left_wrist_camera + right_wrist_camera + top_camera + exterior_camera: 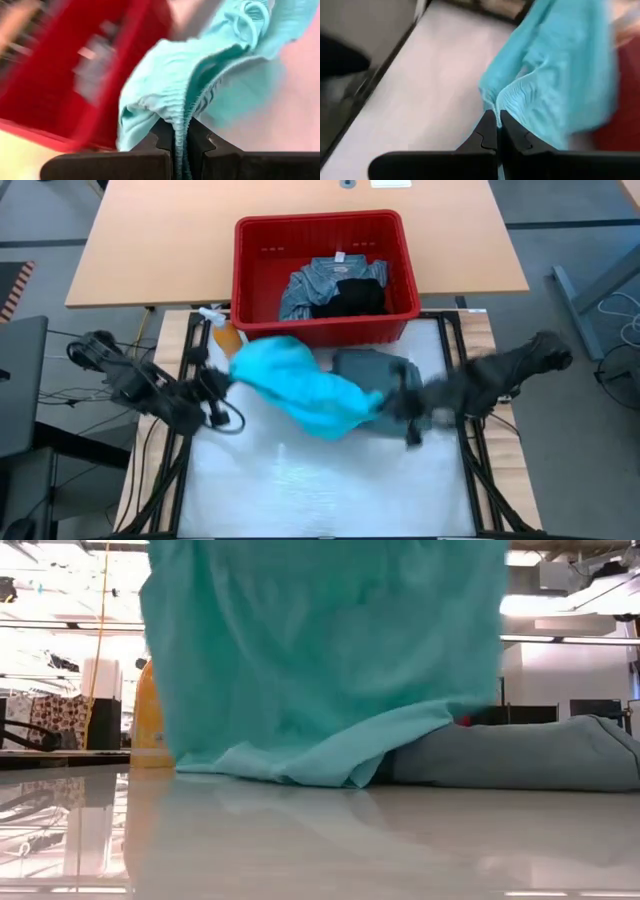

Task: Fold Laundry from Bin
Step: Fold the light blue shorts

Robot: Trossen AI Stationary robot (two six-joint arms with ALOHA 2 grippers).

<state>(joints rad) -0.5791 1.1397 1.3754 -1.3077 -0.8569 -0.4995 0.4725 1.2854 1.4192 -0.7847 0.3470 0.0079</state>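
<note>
Overhead, both dark arms reach inward across the glossy white table (300,490), each pinching one end of the bright turquoise soft garment (300,385) and holding it stretched between them, above the surface. From the left edge the left arm extends with its elbow bent, and the left gripper (181,131) has its jaws clamped on a gathered turquoise hem. Opposite it, the right arm stretches in low from the right edge, and the right gripper (497,122) is likewise closed tight on a bunched fold of the same cloth. From table height the cloth hangs like a curtain, its lower edge trailing onto the tabletop. Behind it lies a muted grey-green garment (375,368), flat on the table. Farther back sits the red slotted plastic bin (325,275), containing a mottled blue-grey garment (315,280) and a black garment (352,298). An orange spray bottle (224,332) stands near the bin's front left corner.
</note>
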